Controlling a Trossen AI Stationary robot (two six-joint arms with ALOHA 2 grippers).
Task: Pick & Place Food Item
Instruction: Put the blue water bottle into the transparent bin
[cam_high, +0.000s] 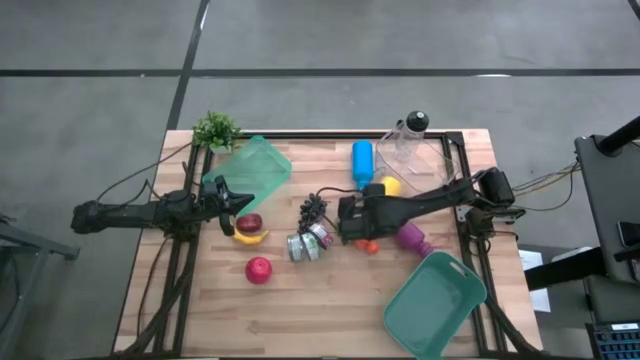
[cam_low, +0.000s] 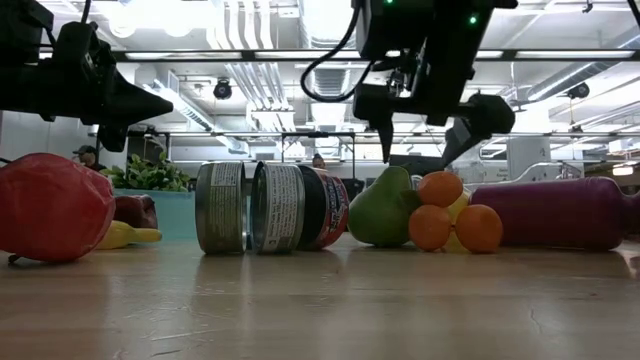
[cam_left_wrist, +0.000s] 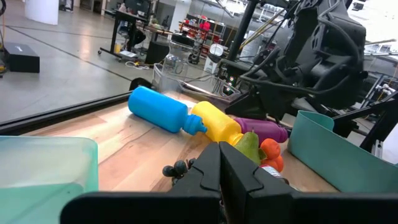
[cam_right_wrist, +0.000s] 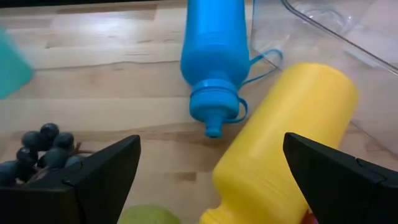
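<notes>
Lying bare: both teal bins (cam_high: 436, 303); left fingers (cam_high: 238, 201) clenched, right fingers (cam_high: 347, 217) spread, released.

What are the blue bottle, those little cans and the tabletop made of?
Blue bottle: looks like matte plastic, evenly coloured with a moulded spout. Cans: probably metal, with ridged silvery rims around paper labels. Tabletop: pale wood, with visible grain and plank seams, smooth and faintly shiny.
</notes>
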